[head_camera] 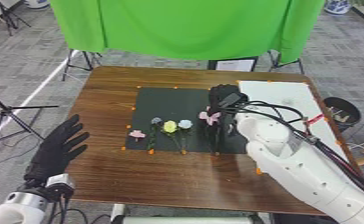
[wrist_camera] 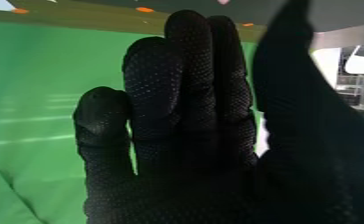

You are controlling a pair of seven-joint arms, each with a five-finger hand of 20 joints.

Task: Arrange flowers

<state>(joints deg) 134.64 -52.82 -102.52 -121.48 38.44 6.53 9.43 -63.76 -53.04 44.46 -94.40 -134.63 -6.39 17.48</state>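
Your left hand [head_camera: 48, 161] is spread open at the brown wooden bench's [head_camera: 161, 185] left edge; on the dark rectangular mat [head_camera: 167, 102] lie a small pink flower [head_camera: 138, 134], purplish flower [head_camera: 156, 120], round yellow flower [head_camera: 170, 127] and whitish flower [head_camera: 185, 124], your nearly closed right hand holding a larger pink flower [head_camera: 210, 118] above it.

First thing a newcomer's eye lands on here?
Probably the bright green cloth hanging beyond the table. Next, the yellow flower in the row on the dark mat, then the black-gloved right hand over the mat's right side.
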